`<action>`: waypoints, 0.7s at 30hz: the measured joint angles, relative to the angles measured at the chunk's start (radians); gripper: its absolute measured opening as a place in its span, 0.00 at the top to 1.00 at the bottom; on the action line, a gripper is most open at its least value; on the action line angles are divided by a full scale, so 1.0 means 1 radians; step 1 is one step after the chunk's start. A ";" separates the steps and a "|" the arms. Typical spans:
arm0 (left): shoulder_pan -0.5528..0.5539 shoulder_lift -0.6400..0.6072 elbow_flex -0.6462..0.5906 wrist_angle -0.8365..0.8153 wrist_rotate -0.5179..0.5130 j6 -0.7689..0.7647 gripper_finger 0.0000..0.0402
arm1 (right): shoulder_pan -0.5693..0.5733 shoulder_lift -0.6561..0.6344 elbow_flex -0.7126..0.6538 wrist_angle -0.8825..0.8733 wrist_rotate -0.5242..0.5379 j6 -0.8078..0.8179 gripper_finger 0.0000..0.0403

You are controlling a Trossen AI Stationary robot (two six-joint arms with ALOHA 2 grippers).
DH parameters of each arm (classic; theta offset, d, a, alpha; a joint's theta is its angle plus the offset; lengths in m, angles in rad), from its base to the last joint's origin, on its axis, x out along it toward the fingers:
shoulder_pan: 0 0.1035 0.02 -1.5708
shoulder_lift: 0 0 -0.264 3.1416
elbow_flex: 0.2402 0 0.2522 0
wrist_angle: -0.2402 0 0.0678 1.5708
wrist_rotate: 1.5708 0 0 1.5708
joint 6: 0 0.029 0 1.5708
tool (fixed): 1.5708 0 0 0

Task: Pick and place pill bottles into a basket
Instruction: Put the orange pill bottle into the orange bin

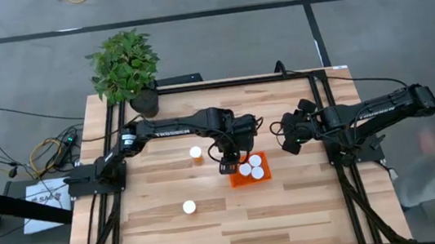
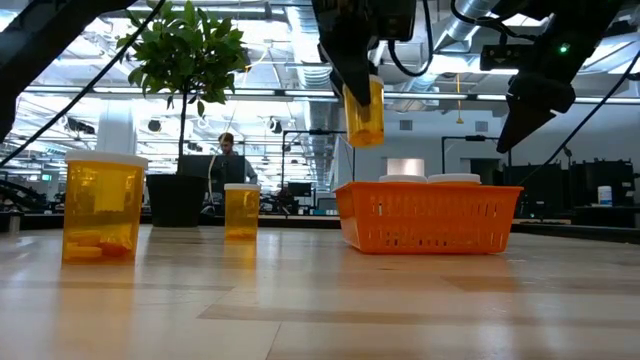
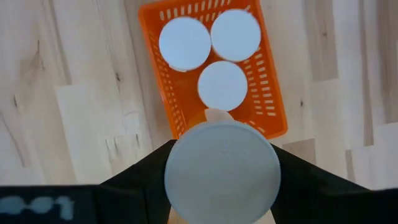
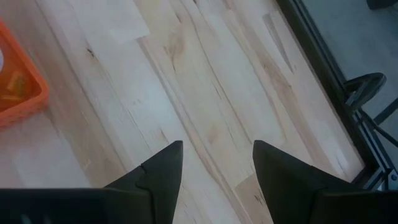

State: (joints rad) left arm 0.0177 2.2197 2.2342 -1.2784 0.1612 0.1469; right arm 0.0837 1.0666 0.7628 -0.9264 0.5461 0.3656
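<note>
Left gripper: two dark fingers clamped on a small cylindrical pill bottle with translucent orange body and round white cap, carried upright in the air just above the near-left rim of the basket.

Risk: the held bottle hangs over the rim rather than over the open corner. Released from here, it could catch the wall and tip out onto the desk, or land on a cap already inside and topple. Smooth plastic sides may also slip in the fingers.

Small bright orange rectangular plastic basket with low perforated sides: rigid, slotted walls. It holds three bottles standing upright, flat matte white caps close together, leaving little free floor.

Two more pill bottles stand on the desk: one left of the basket, one nearer the front edge, well apart.

Right gripper: fingers spread, empty, raised right of the basket.

Pale wooden plank desk: smooth, grained.

Green leafy plant in a black pot: rear left corner.
</note>
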 joint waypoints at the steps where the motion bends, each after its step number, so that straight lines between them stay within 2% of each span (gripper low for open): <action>1: 0.000 0.001 -0.001 -0.002 -0.001 -0.002 0.52 | 0.000 0.000 0.000 0.000 0.000 0.000 0.53; 21: -0.015 0.009 0.000 -0.001 -0.004 -0.038 0.52 | 0.000 0.000 0.000 0.000 -0.001 -0.003 0.53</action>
State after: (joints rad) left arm 0.0029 2.2284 2.2337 -1.2795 0.1574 0.1087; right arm 0.0836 1.0666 0.7628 -0.9267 0.5452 0.3626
